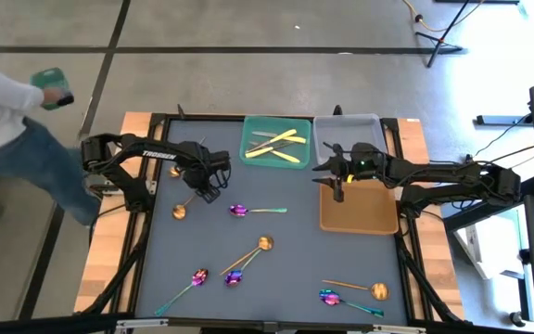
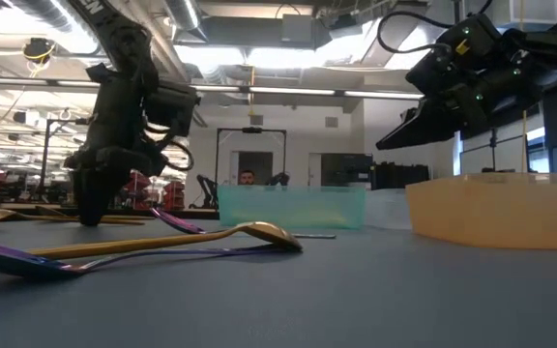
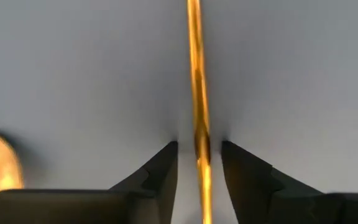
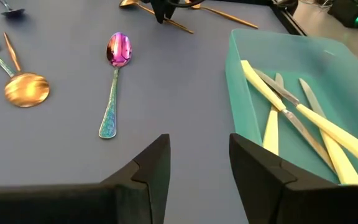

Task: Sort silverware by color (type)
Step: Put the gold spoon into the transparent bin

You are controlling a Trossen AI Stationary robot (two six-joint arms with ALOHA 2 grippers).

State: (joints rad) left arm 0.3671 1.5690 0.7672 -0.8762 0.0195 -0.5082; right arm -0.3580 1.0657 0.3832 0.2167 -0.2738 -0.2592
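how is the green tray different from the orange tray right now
The green tray holds several pale yellow knives; the orange tray shows nothing inside. The green tray sits at the table's far edge, left of the grey tray; the orange tray sits nearer, just in front of the grey one, with the right gripper hovering over its left edge. Both are shallow, rectangular trays.

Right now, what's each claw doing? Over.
Left claw down on table, fingers astride copper spoon handle. Right claw waits, open, above orange tray. Nothing in the way.
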